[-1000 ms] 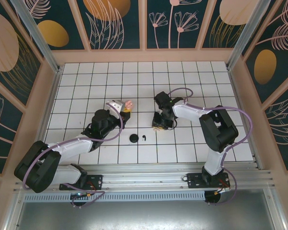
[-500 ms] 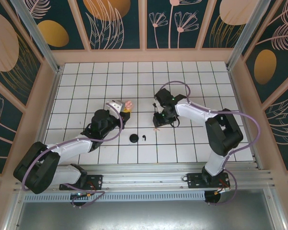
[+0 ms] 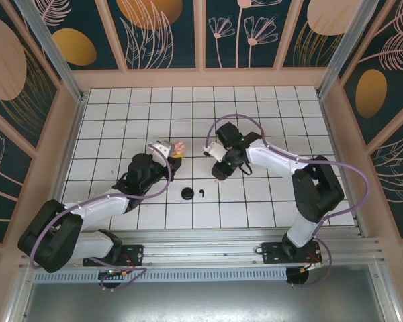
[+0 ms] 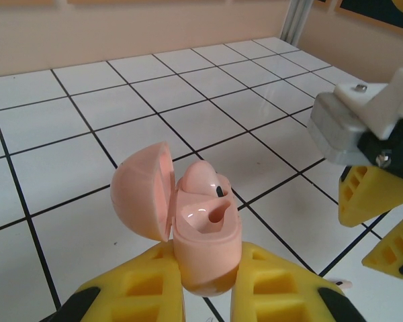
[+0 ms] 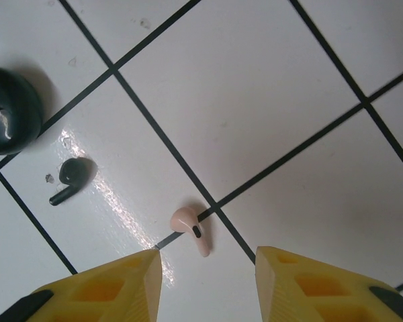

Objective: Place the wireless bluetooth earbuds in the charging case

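While L gripper holds case, apparently 1 earbud inside, R gripper spread.

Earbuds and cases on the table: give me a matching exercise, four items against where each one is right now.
Things:
1. pink case
2. pink earbud
3. black earbud
4. black case

Places:
A. on a grid line, ahead of the open right gripper
B. lid open, clamped in the left gripper
C. round dome, free of both grippers
D. inside a white tile, off the lines

Pairs: 1-B, 2-A, 3-D, 4-C
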Robot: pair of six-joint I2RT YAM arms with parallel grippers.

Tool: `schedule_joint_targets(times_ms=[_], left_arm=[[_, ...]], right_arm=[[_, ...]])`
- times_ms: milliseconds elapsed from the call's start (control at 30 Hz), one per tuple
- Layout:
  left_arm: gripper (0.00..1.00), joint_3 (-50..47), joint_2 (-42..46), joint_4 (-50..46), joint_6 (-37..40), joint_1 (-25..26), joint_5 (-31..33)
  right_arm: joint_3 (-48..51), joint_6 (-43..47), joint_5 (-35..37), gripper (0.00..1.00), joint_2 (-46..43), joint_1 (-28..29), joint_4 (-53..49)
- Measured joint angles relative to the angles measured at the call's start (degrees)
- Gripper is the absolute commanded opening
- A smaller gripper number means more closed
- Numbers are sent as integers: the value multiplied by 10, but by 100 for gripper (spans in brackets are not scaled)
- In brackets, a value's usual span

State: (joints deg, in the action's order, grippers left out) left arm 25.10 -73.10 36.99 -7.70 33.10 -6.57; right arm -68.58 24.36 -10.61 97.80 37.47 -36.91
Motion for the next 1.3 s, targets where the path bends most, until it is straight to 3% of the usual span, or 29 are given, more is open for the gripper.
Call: schedule_joint_targets(times_ms=[1033,1300], left_arm=[[8,0,9,-9,0,0,10],[8,0,11,-14,0,0,11]], right_arm=[[-22,43,63,41,100,36,-6],[-21,40,78,34,111,39,-6]])
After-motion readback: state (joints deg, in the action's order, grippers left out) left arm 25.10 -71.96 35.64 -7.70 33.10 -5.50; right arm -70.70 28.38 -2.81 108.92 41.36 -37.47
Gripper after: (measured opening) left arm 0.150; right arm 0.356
